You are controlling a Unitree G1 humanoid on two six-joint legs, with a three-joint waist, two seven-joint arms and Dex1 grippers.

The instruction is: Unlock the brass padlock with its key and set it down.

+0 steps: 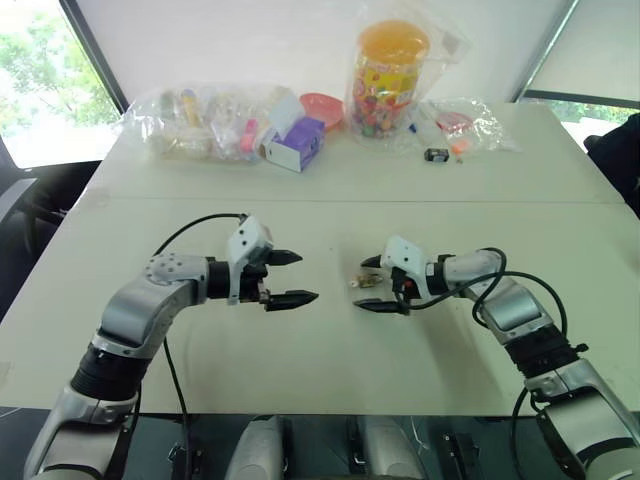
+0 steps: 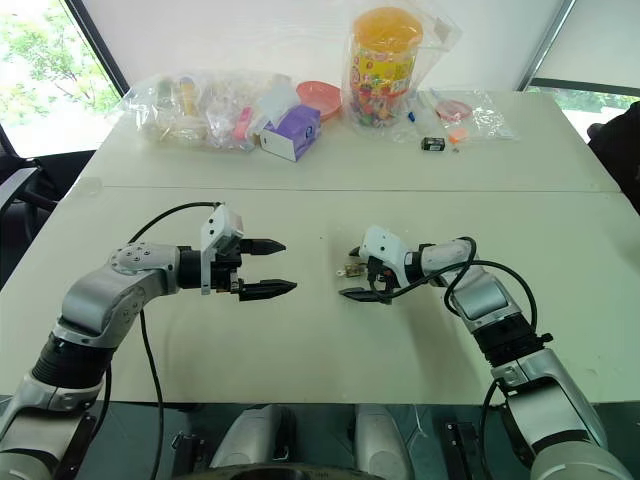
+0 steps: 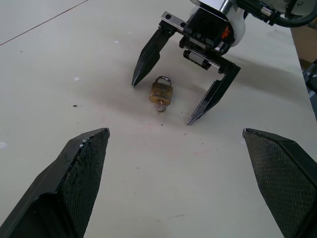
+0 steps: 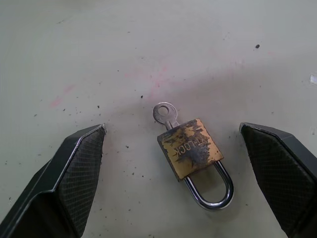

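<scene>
- The brass padlock (image 4: 190, 148) lay flat on the pale table (image 1: 330, 360), near its middle and well back from the front edge, with the silvery key (image 4: 163, 113) in its keyhole and the shackle seated in the body at both ends.
- The right gripper (image 3: 174, 91) hung just over the padlock with its jaws spread wide, one finger on either side, touching nothing.
- The left gripper (image 1: 287, 277) hovered a little way off, pointing at the padlock, jaws wide apart and empty.
- Along the far edge lay clear bags of small items (image 1: 205, 122), a purple-and-white box (image 1: 294, 144), a candy jar (image 1: 387, 75) and a small black box (image 1: 435, 155).
</scene>
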